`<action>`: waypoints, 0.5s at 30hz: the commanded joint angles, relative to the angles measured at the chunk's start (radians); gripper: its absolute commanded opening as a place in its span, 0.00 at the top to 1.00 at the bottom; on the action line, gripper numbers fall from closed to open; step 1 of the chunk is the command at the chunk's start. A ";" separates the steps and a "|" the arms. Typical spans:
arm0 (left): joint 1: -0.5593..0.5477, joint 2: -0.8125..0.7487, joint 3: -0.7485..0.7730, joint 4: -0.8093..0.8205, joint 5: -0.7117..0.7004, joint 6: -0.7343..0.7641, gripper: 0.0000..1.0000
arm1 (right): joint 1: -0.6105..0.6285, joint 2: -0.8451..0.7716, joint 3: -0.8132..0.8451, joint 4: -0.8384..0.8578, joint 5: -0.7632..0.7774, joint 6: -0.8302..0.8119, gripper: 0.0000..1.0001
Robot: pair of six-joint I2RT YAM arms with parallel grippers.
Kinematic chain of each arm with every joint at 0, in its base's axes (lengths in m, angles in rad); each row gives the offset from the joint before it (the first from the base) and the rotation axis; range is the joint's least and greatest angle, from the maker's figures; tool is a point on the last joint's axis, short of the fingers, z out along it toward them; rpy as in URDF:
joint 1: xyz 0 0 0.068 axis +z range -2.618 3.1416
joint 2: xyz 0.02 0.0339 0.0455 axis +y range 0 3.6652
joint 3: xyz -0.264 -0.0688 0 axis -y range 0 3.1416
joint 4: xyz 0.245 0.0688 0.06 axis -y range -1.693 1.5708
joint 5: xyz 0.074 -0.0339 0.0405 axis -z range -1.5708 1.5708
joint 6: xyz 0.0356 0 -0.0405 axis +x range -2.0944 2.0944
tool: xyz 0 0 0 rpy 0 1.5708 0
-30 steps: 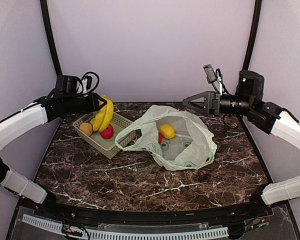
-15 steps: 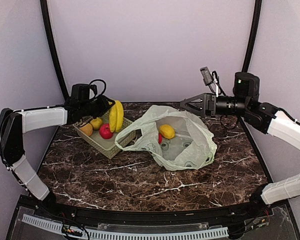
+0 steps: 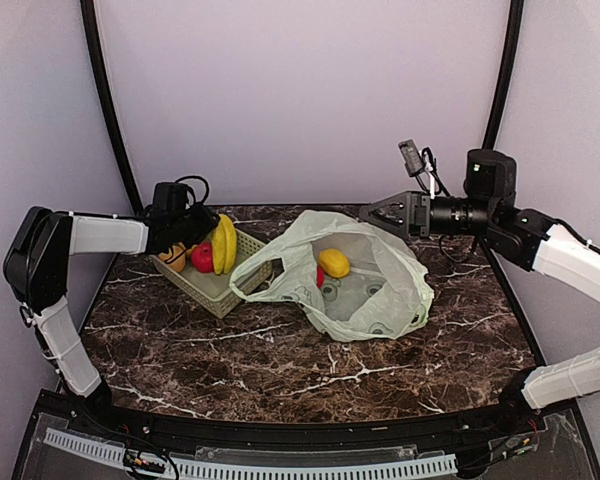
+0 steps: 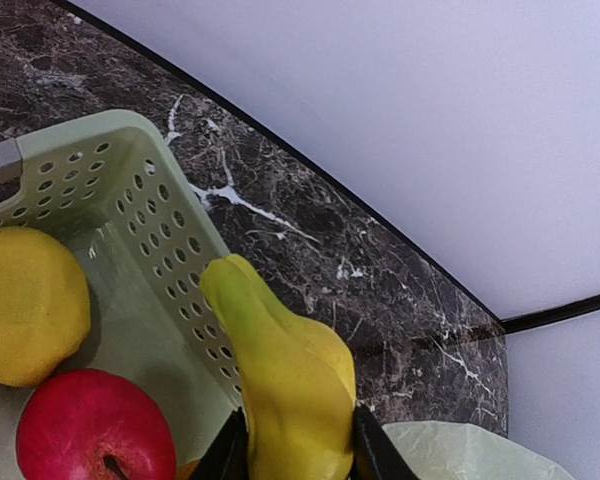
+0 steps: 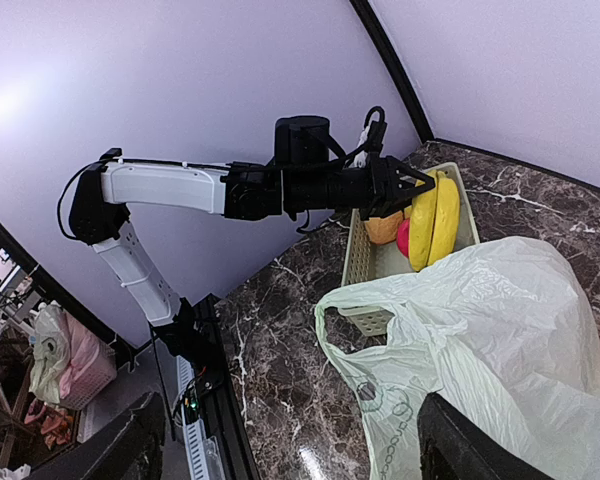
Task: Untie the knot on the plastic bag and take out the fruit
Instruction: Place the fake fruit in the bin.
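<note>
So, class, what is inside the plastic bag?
The open plastic bag shows one yellow fruit and a red sliver beside it. Anything under its crumpled film is hidden.

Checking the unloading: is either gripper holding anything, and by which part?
The left gripper clamps the bananas across their body, over the basket. The right gripper is open, empty.

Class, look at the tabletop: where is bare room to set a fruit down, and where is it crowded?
Bare: the wide front strip of table between the bag, the basket and the near edge. Crowded: the back, where basket and bag meet.
</note>
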 commanded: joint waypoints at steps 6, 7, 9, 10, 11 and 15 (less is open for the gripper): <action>0.026 0.006 0.012 -0.009 -0.096 0.033 0.79 | -0.005 -0.015 -0.025 0.075 0.008 0.024 0.15; 0.027 0.006 0.012 -0.012 -0.098 0.038 0.75 | -0.004 -0.013 -0.026 0.078 0.007 0.025 0.15; 0.030 0.006 0.009 -0.018 -0.099 0.049 0.72 | -0.005 -0.012 -0.026 0.082 0.003 0.028 0.15; 0.033 0.006 0.006 -0.018 -0.101 0.056 0.71 | -0.005 -0.011 -0.026 0.082 0.001 0.029 0.15; 0.035 0.006 0.004 -0.019 -0.102 0.057 0.68 | -0.005 -0.013 -0.028 0.083 0.001 0.029 0.15; 0.040 -0.006 0.000 -0.028 -0.103 0.078 0.58 | -0.005 -0.023 -0.040 0.089 0.007 0.029 0.15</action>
